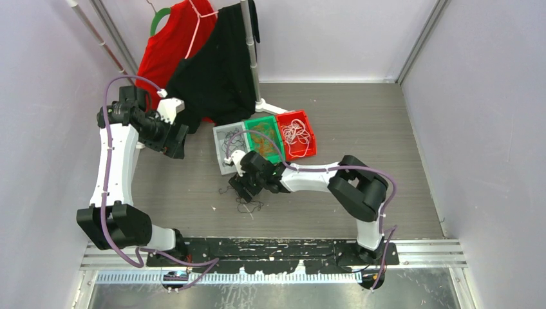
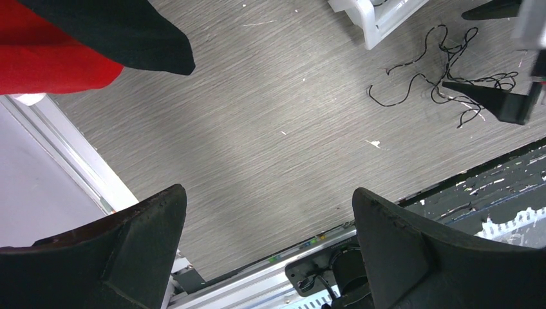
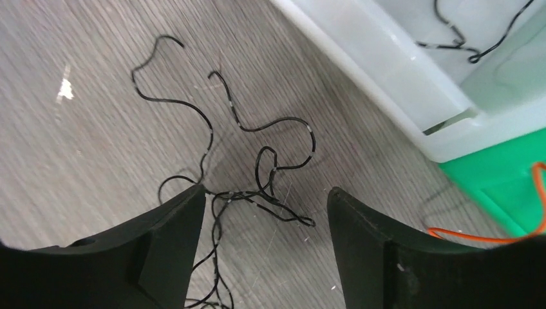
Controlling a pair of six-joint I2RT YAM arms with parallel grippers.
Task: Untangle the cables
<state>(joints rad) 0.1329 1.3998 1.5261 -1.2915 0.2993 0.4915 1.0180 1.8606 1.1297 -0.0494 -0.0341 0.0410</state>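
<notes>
Black cables [image 3: 257, 167] were noted loose on the bench [image 1: 360, 109], sprawled between and just beyond the right jaws, which were spread apart with nothing gripped. Further cables were found at 12 o'clock of them: black in the white bin [image 1: 219, 145], orange in the green bin [image 1: 263, 120], white in the red bin [image 1: 311, 141]. The left jaws were held wide apart, empty, well off at 10 o'clock over grey wood-grain. A red garment [image 1: 169, 51] and a black garment [image 1: 222, 71] were hung at the far lilac wall.

Bare tabletop [image 1: 187, 193] left of cables [image 1: 248, 205]; 3 bins [image 1: 257, 119], clothes [image 1: 212, 71] behind.
</notes>
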